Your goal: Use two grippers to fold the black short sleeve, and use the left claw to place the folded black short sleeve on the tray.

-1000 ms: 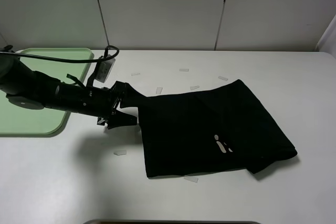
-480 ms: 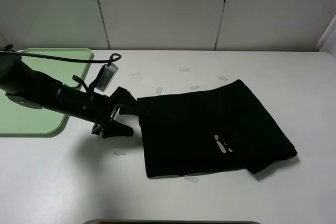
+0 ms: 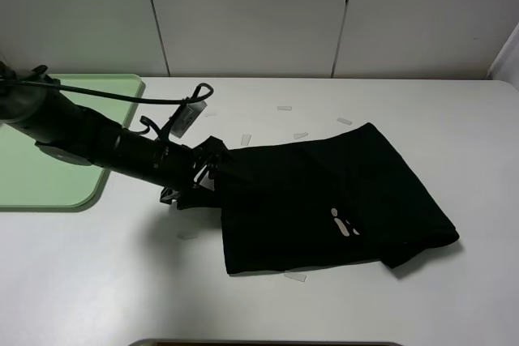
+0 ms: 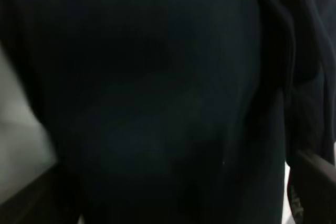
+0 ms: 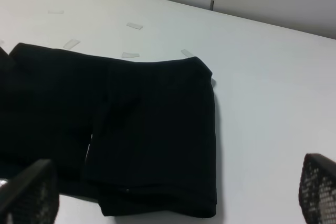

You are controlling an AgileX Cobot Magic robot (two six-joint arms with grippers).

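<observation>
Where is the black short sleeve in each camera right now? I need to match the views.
Exterior high: the black short sleeve lies centre-right in the picture.
Left wrist: the black short sleeve fills nearly the whole picture.
Right wrist: the black short sleeve spans the left and middle.
Shared landmark: the tape strip by its far corner, absent from the left wrist view.

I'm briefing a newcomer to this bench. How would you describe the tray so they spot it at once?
On the white table, go to the left edge of the high view, where the left arm reaches in. The tray lies flat there, partly hidden by that arm. It is the only pale green thing, with rounded corners, well clear of the black T-shirt.
</observation>
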